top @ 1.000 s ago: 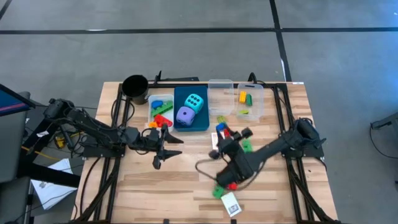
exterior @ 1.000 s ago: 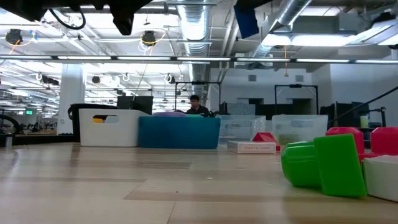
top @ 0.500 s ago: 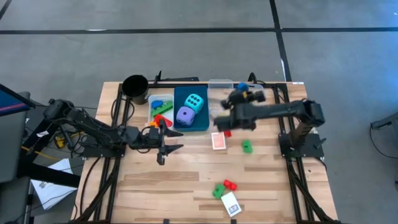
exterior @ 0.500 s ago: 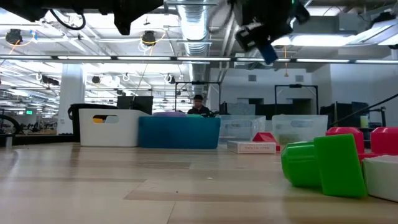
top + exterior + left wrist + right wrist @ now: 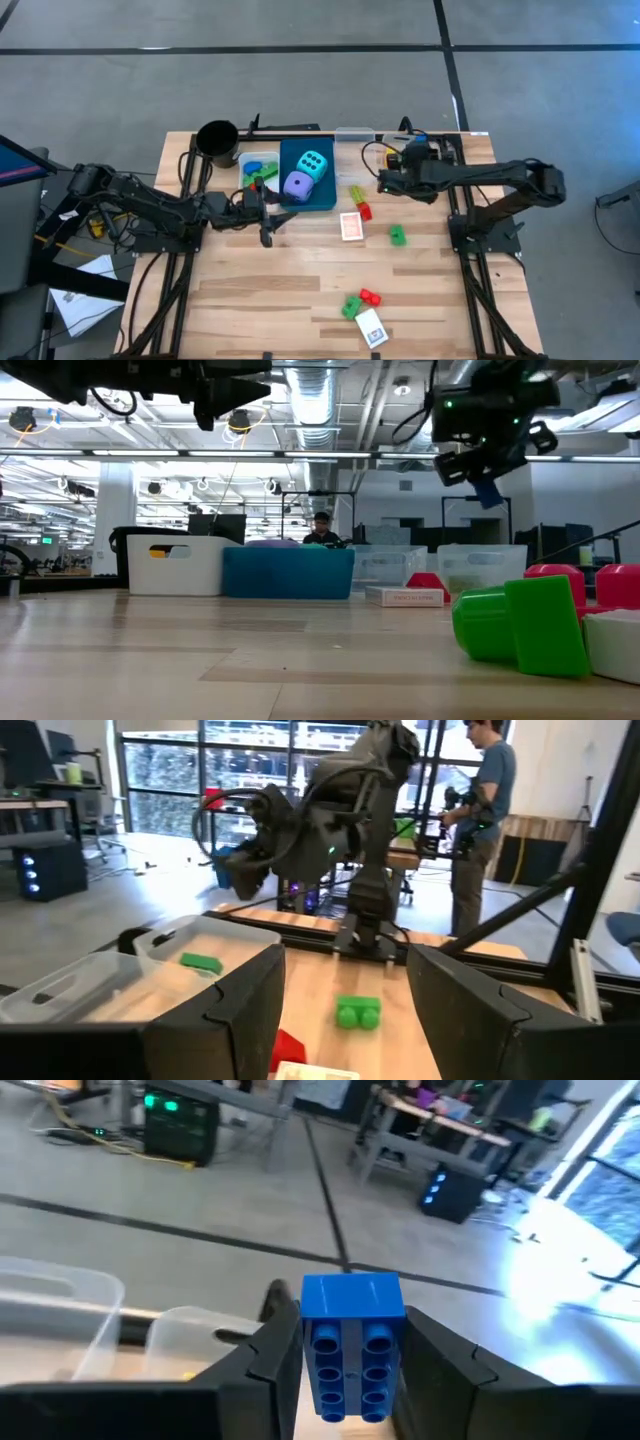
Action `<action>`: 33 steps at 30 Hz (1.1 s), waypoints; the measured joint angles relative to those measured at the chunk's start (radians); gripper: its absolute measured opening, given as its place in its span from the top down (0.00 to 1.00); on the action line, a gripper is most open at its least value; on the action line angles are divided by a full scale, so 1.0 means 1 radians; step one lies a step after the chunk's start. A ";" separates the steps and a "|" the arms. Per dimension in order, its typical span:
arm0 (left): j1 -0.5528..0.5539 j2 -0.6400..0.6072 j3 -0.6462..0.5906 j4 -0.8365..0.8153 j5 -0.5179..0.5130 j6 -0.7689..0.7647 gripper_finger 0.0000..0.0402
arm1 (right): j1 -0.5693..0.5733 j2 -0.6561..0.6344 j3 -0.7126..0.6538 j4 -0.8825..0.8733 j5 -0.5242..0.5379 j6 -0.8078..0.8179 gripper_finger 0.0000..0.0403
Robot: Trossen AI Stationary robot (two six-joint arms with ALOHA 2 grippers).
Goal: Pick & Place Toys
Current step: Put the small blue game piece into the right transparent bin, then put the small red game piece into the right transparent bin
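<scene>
Swinging right since the earlier frame, right pincer [image 5: 350, 1365] is gripping a blue brick [image 5: 351, 1342] above the clear bin [image 5: 400, 160]; left pincer [image 5: 345, 1020] is hovering open.

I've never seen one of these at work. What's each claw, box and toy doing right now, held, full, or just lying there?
Right gripper: shut on blue brick, above the clear bins.
Left gripper: open, empty, beside the white bin.
Blue bin: holds cyan die and purple die.
White bin: holds bricks.
Clear bin: holds a green brick.
Red card: flat on the table.
Green brick: loose on the table.
</scene>
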 joint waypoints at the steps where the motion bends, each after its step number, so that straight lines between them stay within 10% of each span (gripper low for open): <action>1: 0.006 0.000 0.000 0.000 0.000 -0.001 0.49 | -0.003 -0.015 -0.024 0.076 -0.008 -0.068 0.67; 6: 0.017 0.000 0.000 0.000 0.001 -0.008 0.49 | -0.043 -0.045 -0.110 0.401 -0.100 -0.363 0.65; 19: 0.017 0.000 0.000 -0.001 0.002 -0.008 0.49 | -0.062 -0.046 -0.145 0.678 -0.247 -0.581 0.17; 33: 0.017 0.000 0.000 -0.058 0.004 -0.007 0.49 | 0.312 -0.046 -0.145 0.677 -0.488 -0.381 0.20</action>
